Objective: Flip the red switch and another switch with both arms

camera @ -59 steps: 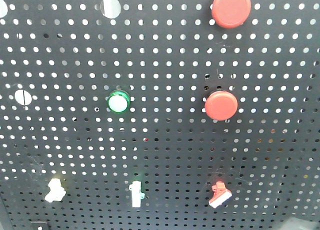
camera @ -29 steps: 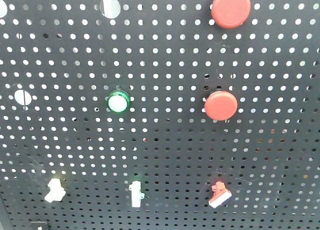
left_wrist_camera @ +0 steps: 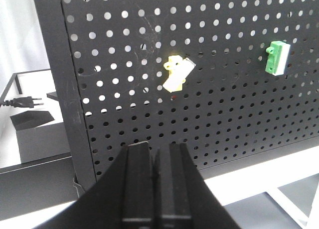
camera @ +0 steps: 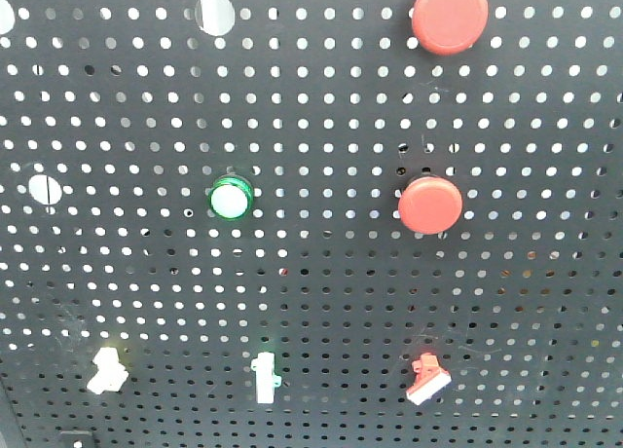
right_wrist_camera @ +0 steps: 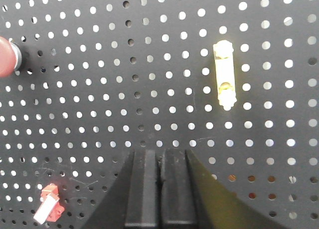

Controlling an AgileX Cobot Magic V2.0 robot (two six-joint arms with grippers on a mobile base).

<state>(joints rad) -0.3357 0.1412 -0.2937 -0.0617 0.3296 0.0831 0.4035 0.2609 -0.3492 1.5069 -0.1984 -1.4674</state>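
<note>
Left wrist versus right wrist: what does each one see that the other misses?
Left wrist only: the yellow switch, a green switch, the board's edge post and a plug beyond it. Right wrist only: the red switch, part of a red button, a long pale yellow fitting. Both: the black pegboard, and each its own shut pincer low in frame, left pincer and right pincer.

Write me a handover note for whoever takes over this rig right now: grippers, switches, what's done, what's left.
Left gripper: shut, short of the pegboard, below the yellow switch, not touching it.
Right gripper: shut, off the pegboard; the red switch sits to its lower left in the wrist view.
Done: both arms face the pegboard. Whether either lever was flipped cannot be told.
Left: push each lever, one per arm.
</note>
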